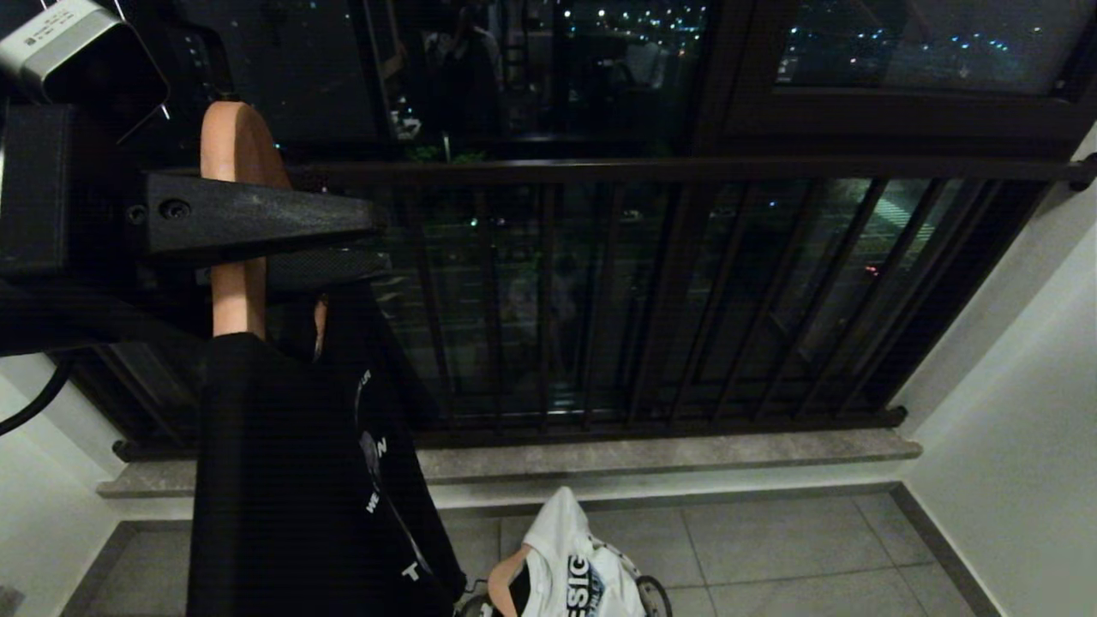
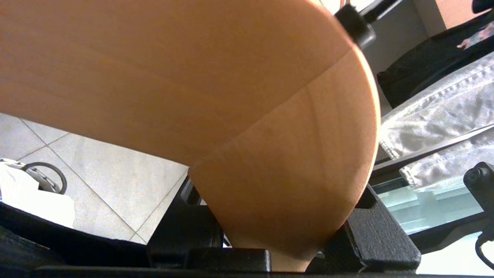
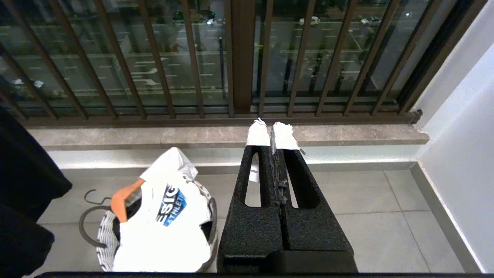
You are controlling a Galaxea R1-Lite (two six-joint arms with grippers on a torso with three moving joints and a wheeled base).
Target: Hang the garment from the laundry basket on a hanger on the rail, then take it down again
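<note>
wooden hanger (image 1: 233, 214) in left gripper (image 1: 257, 218)

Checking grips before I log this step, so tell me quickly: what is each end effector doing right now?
Left end effector: closed on the wooden hanger carrying the black T-shirt.
Right end effector: shut, holding nothing.
</note>
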